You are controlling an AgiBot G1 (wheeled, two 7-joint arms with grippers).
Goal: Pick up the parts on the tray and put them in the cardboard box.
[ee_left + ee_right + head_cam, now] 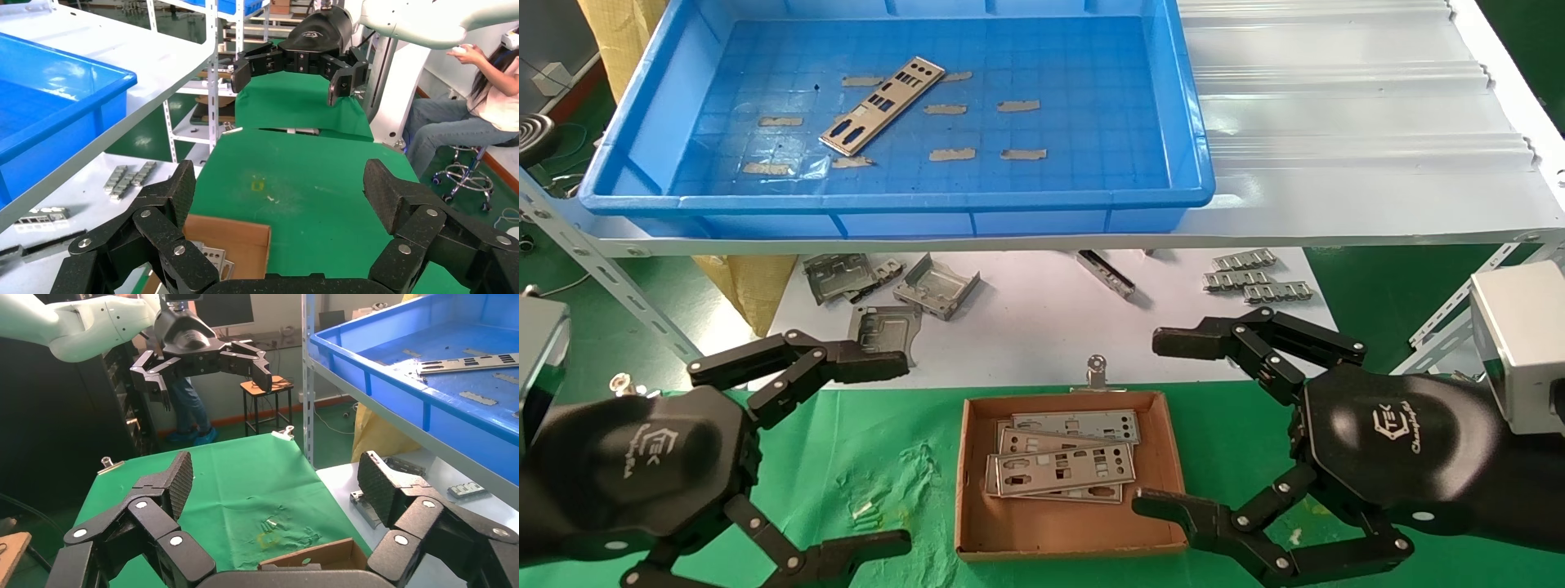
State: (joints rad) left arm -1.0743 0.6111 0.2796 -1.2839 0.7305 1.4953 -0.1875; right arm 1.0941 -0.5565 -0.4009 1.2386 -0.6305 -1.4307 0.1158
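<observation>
While both black grippers, left (846, 453) and right (1173, 425), are held open and empty, the last thin silver metal strip (883, 105) lying flat in the blue plastic tray (895, 214) could be missed, since flat metal is hard to pinch.

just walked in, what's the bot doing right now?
It is moving metal strips from the blue tray on the shelf into the cardboard box on the green cloth. One strip is left in the tray; several strips lie stacked in the box. The left gripper and right gripper hang open and empty on either side of the box, holding nothing.
</observation>
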